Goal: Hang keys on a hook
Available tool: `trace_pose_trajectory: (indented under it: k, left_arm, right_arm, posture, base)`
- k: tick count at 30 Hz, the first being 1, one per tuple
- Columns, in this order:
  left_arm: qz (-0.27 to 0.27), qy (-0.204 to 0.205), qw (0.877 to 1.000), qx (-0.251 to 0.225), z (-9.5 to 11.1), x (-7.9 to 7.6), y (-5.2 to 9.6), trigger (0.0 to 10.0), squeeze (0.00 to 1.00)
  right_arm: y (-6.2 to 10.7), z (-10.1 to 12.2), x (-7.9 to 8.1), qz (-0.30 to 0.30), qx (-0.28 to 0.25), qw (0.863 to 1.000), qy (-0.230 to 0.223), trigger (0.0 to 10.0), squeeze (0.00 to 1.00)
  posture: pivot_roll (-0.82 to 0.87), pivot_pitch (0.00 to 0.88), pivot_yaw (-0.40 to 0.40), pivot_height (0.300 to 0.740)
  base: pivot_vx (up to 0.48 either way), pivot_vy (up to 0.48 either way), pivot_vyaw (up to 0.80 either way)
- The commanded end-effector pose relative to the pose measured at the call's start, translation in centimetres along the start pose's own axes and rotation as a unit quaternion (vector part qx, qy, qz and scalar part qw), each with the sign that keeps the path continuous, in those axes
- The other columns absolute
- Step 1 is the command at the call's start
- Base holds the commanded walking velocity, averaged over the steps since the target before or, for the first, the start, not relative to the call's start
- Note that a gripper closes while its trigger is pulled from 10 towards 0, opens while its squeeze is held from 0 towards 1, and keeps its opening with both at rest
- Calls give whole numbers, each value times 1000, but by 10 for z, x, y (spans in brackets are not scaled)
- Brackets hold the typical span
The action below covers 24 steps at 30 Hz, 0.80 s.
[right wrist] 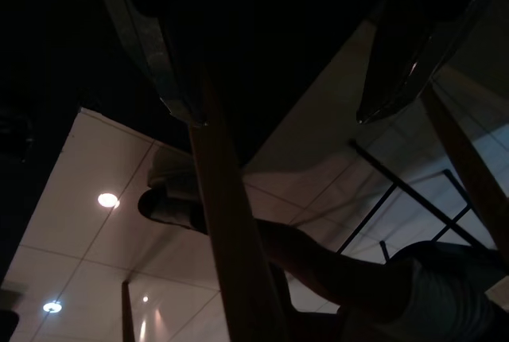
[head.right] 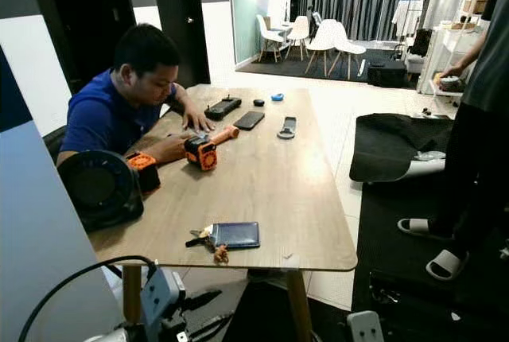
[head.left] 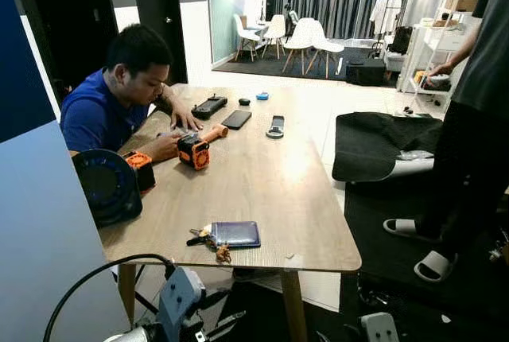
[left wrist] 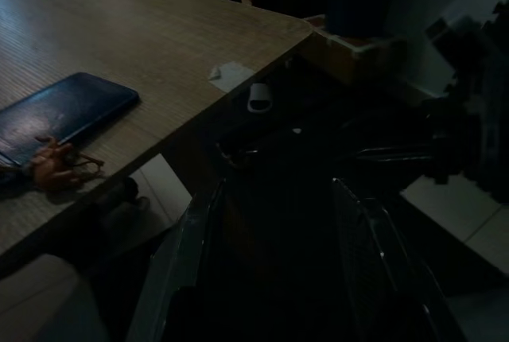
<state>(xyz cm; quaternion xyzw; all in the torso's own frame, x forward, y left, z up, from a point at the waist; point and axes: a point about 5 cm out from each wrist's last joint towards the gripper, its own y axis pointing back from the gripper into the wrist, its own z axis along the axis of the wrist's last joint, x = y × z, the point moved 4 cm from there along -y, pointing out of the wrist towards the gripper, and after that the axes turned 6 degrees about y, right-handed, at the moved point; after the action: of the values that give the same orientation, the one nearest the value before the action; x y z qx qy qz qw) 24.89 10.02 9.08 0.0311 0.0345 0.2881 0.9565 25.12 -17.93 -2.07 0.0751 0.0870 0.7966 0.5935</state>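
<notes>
We stand at the near end of a long wooden table [head.left: 262, 175]. Close to its near edge lies a bunch of keys [head.left: 203, 237] with a small brown charm, touching the left side of a dark blue wallet [head.left: 235, 234]. A scrap of pale tape [head.left: 293, 259] sits near the table's front right corner.

Our left gripper [left wrist: 274, 270] hangs below and in front of the table edge, its 2 black fingers [left wrist: 181, 254] spread apart with nothing between them. Our right gripper [right wrist: 278, 79] is down under the table beside a wooden leg [right wrist: 231, 239]; its 2 fingers also stand apart and hold nothing (the view there is very dark).

A person in a blue shirt [head.left: 99, 115] sits at the table's left side, hands on a small greyish thing just behind an orange and black tool [head.left: 195, 149]. Farther along the table lie a black phone [head.left: 236, 119] and a few small dark devices. A round black fan [head.left: 107, 187] rests at the left edge. A 2nd person [head.left: 465, 135] in sandals stands at the right on a dark mat.
</notes>
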Motion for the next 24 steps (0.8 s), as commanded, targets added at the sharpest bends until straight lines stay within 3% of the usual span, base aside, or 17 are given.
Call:
trace_pose_trajectory:
  k: [1, 5, 8, 13, 18, 21, 23, 24]
  left_arm:
    - [-12, 4, 1000, 8, 4, -3, 4, 10000, 0]
    - [-24, -1, 1000, 13, 8, -5, 5, 10000, 0]
    - [-24, -11, 1000, 12, 13, -2, 5, 10000, 0]
    - [-19, -13, 1000, 1, 22, 2, 2, 10000, 0]
    - [7, -14, 1000, -27, 41, 11, -8, 10000, 0]
    - [47, -21, 998, -39, 48, 23, -13, 10000, 0]
    - [107, -17, 993, -49, 55, 42, -19, 10000, 0]
    - [107, -17, 993, -49, 55, 42, -19, 10000, 0]
  right_arm:
    - [-1, 5, 9, 21, -10, 1000, -1, 10000, 0]
    - [-2, 19, 18, 51, -37, 998, 1, 10000, 0]
    - [-2, 43, 34, 100, -76, 992, 17, 10000, 0]
    - [-3, 71, 43, 121, -123, 985, 4, 10000, 0]
    - [-6, 106, 34, 94, -177, 980, -8, 10000, 0]
    - [-8, 117, 25, 69, -193, 979, -7, 10000, 0]
    - [-9, 128, 11, 33, -204, 978, 9, 10000, 0]
    - [-9, 128, 11, 33, -204, 978, 9, 10000, 0]
  posture:
    - [57, 33, 16, 740]
    - [57, 31, 16, 740]
    - [53, 29, 21, 740]
    - [47, 29, 24, 740]
    - [44, 28, 25, 740]
    - [44, 28, 25, 740]
    - [40, 23, 25, 740]
    - [40, 23, 25, 740]
  base:
    - [0, 0, 0]
    - [0, 0, 0]
    - [0, 0, 0]
    - [0, 0, 0]
    - [0, 0, 0]
    - [0, 0, 0]
    - [0, 0, 0]
    - [0, 0, 0]
